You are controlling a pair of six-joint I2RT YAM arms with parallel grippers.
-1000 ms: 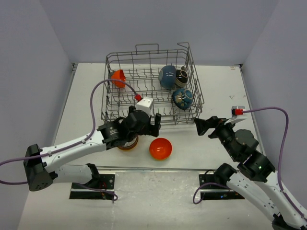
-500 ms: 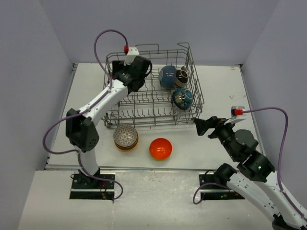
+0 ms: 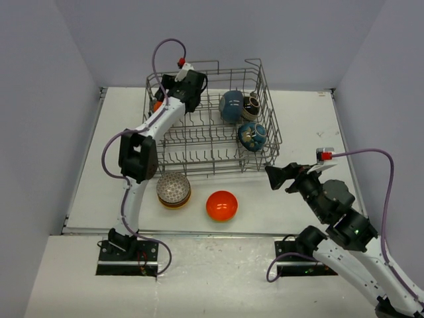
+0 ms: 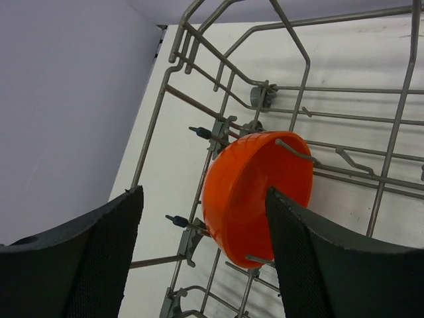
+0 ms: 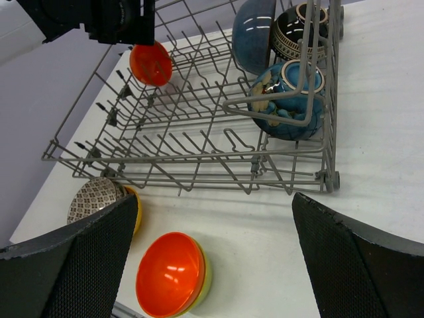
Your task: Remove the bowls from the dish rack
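Note:
The grey wire dish rack (image 3: 199, 169) stands at the back of the table. An orange bowl (image 4: 255, 192) leans on its edge among the tines at the rack's left end, and it also shows in the right wrist view (image 5: 150, 63). My left gripper (image 4: 204, 199) is open just above it, one finger on each side, not touching; in the top view it (image 3: 165, 99) is at the rack's back left corner. A blue bowl (image 3: 231, 105), a black-and-cream bowl (image 3: 250, 106) and a dark teal patterned bowl (image 3: 252, 136) sit at the rack's right end. My right gripper (image 3: 275, 173) is open and empty by the rack's front right corner.
On the table in front of the rack a patterned bowl (image 3: 173, 189) lies upside down on a yellow one, and a red bowl (image 3: 221, 205) sits in a yellow-green one. Both stacks show in the right wrist view (image 5: 96, 199) (image 5: 171, 273). Grey walls close in left, right and back.
My left arm has swung from the patterned bowl stack on the table up to the rack's back left corner, over the orange bowl. The right arm has barely moved.

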